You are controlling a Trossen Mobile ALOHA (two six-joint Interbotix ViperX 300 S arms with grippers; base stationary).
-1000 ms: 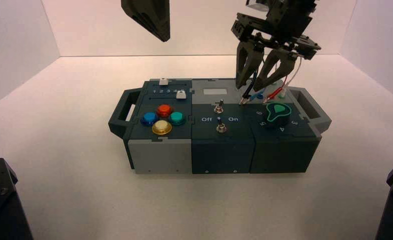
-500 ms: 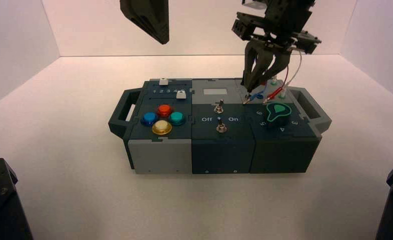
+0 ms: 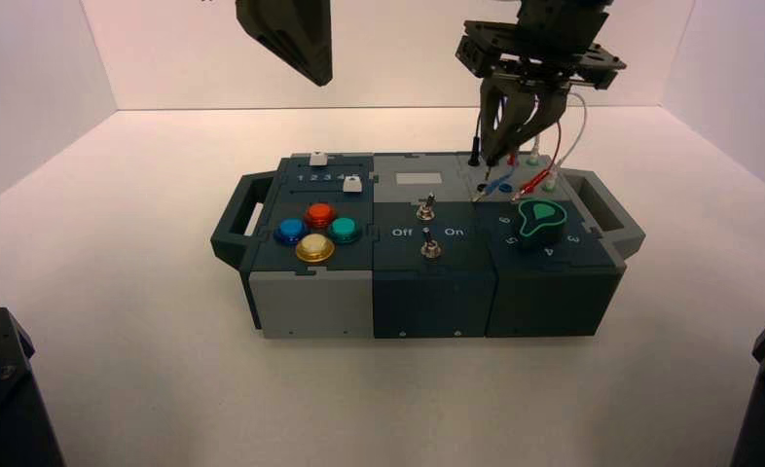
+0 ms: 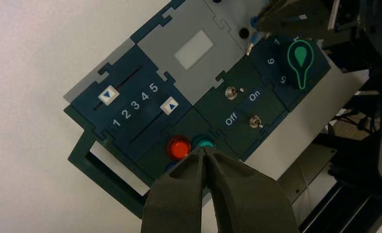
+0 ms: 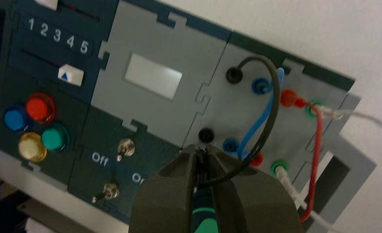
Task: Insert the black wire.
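The black wire arcs from the far black socket, where one plug sits, down into my right gripper. That gripper is shut on the wire's free black plug, just short of the near black socket. In the high view the right gripper hangs over the grey socket panel at the box's back right. My left gripper is shut and empty, held high above the box's coloured buttons; it shows at the high view's top.
Blue lead, red lead and white leads crowd the sockets beside the black ones. The green knob sits in front of the panel, two toggle switches to its left. The box has handles at both ends.
My right gripper has shut on the black plug, where a second ago its fingers stood open around it, and it has risen slightly. The left arm has barely moved.
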